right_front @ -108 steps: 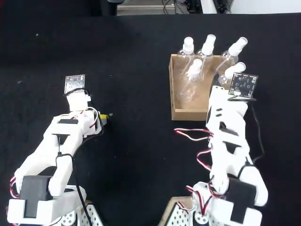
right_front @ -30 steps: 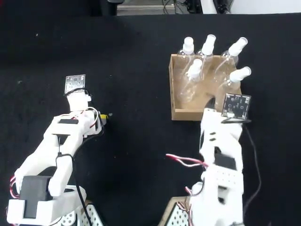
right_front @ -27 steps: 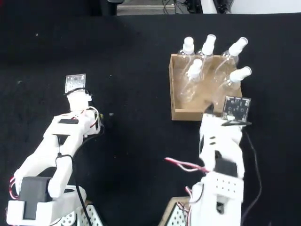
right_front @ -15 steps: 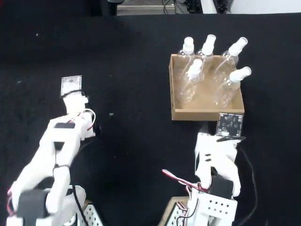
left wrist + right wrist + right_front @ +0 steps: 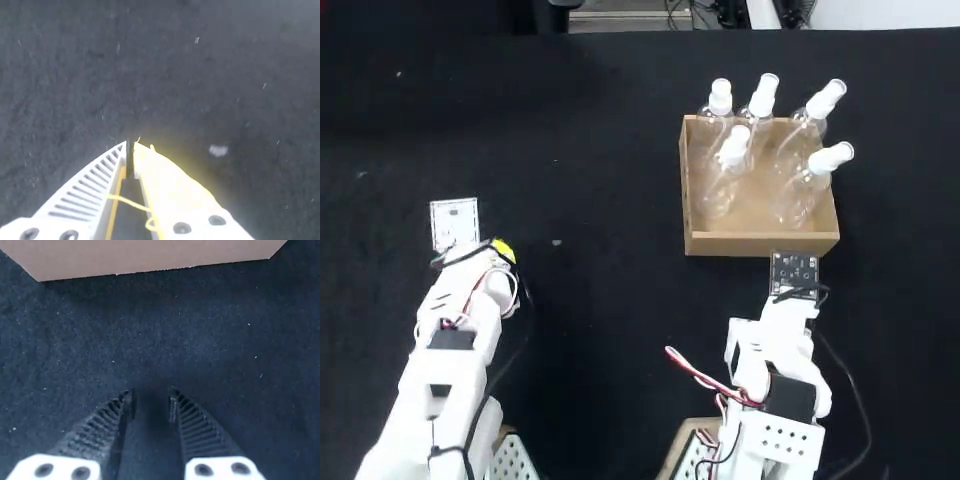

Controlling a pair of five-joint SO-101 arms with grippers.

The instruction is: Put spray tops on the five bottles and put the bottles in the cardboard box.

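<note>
High view: the cardboard box (image 5: 760,242) sits at two o'clock on the table (image 5: 600,120). All five bottles (image 5: 728,170) stand in it, with spray tops (image 5: 833,154) on.

Left wrist view: the left gripper (image 5: 131,150) is pinched together, empty.

Right wrist view: the right gripper (image 5: 150,400) is narrowly parted and empty, with the box just ahead.

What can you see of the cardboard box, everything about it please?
The cardboard box is a shallow, open-topped tray of plain brown cardboard, lying flat on the black table on the robot's right. Five clear spray bottles with white tops stand inside it, three along the far wall and two nearer the middle. The right gripper is near its near wall, apart from it.
</note>
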